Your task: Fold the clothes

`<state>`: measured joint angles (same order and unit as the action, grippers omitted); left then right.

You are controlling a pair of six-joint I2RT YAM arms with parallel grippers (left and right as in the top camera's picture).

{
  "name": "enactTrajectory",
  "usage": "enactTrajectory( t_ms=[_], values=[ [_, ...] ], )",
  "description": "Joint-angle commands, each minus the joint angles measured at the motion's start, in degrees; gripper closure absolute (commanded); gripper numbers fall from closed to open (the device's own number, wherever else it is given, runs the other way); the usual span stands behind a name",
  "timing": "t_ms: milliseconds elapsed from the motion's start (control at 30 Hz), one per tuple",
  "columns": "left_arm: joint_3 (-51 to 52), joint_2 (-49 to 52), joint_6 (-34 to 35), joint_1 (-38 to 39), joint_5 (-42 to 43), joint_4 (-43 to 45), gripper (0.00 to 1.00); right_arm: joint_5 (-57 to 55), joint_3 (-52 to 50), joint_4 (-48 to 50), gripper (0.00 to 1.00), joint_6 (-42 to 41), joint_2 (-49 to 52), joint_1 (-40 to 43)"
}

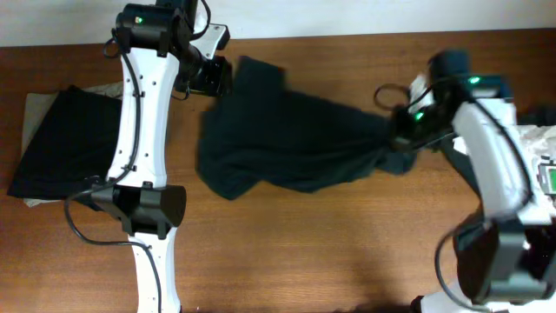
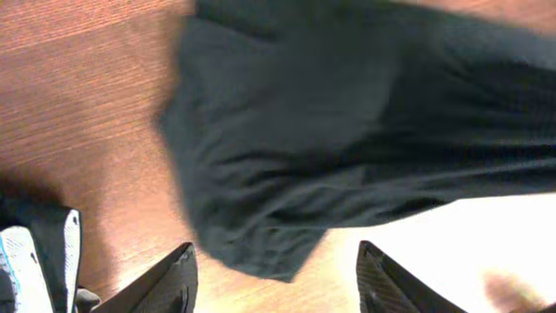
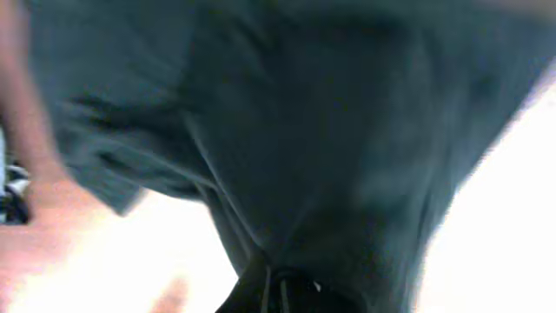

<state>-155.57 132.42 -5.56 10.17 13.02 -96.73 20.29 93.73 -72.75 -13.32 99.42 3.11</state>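
A dark T-shirt [image 1: 287,139] lies crumpled across the middle of the wooden table, stretched toward the right. My right gripper [image 1: 401,132] is shut on its right end; in the right wrist view the cloth [image 3: 330,148] bunches into the jaws [image 3: 287,291] and the fingertips show at the bottom. My left gripper [image 1: 208,76] is open and empty at the shirt's far left corner. In the left wrist view the fingers [image 2: 274,283] straddle a cloth corner [image 2: 287,174].
A folded black garment [image 1: 65,143] lies on a beige one [image 1: 35,109] at the table's left end. A pile of light cloth [image 1: 543,143] sits at the right edge. The table's far edge [image 1: 347,36] is close behind the left gripper.
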Motion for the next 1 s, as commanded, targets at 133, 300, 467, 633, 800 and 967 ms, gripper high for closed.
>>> enactTrajectory(
  t_ms=[133, 300, 467, 633, 800, 967],
  values=[
    [18.9, -1.8, -3.1, 4.0, -0.4, 0.0, 0.41, -10.5, 2.0, 15.6, 0.10, 0.7, 6.7, -0.1],
    [36.9, -1.8, -3.5, 7.4, -0.3, 2.4, 0.41, -12.0, 2.0, 5.0, 0.01, 1.1, 8.4, 1.1],
    [52.5, -1.8, -2.1, 9.9, 2.8, 9.3, 0.43, -12.2, -2.5, 0.1, 0.01, 2.6, 8.4, 1.1],
    [60.5, -1.8, 0.9, 10.1, 3.8, 18.2, 0.50, -12.2, -4.4, 1.0, 0.01, 2.6, 8.4, 1.1],
    [62.5, -2.1, 1.0, 9.9, 1.8, 25.2, 1.00, -12.2, -4.4, 1.2, 0.01, 2.6, 8.4, 1.2],
    [48.4, -11.6, 1.0, 0.3, -7.6, 13.2, 1.00, -12.2, -5.5, 1.2, 0.01, 2.6, 8.4, 1.1]
  ],
)
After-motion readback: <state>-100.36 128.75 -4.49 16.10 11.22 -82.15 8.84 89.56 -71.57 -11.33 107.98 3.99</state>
